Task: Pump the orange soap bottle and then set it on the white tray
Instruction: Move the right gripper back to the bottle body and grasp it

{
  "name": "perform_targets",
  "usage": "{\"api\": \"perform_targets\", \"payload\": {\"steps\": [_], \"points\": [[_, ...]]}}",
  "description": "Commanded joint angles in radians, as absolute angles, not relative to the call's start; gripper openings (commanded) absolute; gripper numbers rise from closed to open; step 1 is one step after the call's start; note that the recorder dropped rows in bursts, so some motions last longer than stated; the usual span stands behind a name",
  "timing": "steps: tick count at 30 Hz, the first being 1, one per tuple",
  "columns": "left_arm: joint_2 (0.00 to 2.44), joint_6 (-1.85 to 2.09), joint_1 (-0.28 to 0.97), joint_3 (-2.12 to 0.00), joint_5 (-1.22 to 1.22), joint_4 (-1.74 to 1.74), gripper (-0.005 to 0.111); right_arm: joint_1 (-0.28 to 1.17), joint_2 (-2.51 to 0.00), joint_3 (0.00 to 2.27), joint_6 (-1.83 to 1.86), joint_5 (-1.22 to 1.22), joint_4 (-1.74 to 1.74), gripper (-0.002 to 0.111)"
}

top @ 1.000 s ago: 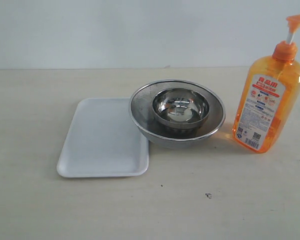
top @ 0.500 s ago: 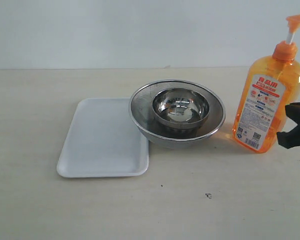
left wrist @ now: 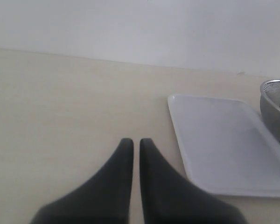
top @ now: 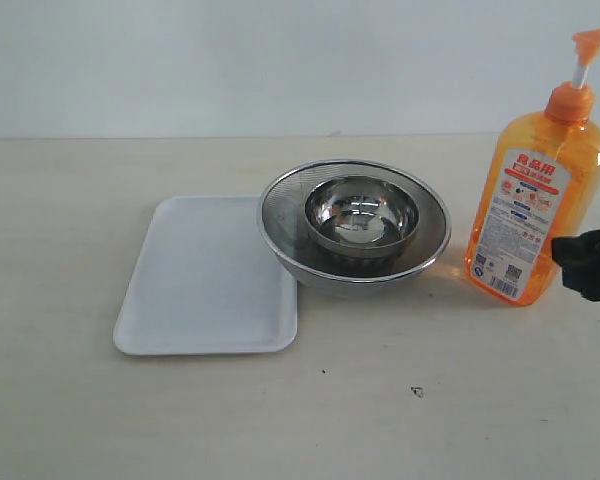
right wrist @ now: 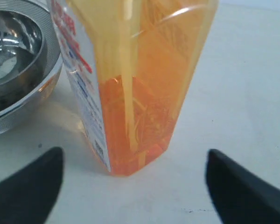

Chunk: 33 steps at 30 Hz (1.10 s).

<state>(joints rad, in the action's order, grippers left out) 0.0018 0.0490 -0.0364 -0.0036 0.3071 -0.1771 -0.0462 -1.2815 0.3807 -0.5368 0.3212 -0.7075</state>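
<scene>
A pale wooden desk (top: 430, 420) stood in front of a plain light wall. An orange soap bottle (top: 528, 215) stood upright on the right side of the desk, its pump head raised on a white stem and its printed label facing forward and left. The bottle was not on the white tray (top: 205, 280), which lay flat toward the left of the desk's middle, well apart from it. Between the two sat a large steel bowl (top: 280, 215) with a smaller steel bowl (top: 362, 215) nested inside; the large bowl's rim overlapped the tray's far right corner. The right gripper (top: 580, 264), black, reached in from the desk's right side, low beside the bottle's base. In the wrist view its two fingers (right wrist: 32, 186) were spread wide, with the bottle's lower end between and just ahead of them, untouched. The left gripper (left wrist: 133, 142) hung over bare desk on the tray's left, its fingers pressed nearly together and holding nothing.
</scene>
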Motion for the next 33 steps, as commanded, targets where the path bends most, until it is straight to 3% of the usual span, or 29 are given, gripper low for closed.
{"api": "perform_targets", "payload": {"steps": [1,22,33], "points": [[0.0,0.044,-0.039,0.0,0.295,-0.174,0.005,-0.05,-1.274,0.378,-0.598,0.333,-0.715,0.105],[0.0,0.044,-0.039,0.0,0.295,-0.174,0.005,-0.05,-1.435,0.572,-0.363,0.372,-0.731,0.105],[0.0,0.044,-0.039,0.0,0.295,-0.174,0.005,-0.05,-1.491,0.583,-0.409,0.581,-0.822,0.105]]}}
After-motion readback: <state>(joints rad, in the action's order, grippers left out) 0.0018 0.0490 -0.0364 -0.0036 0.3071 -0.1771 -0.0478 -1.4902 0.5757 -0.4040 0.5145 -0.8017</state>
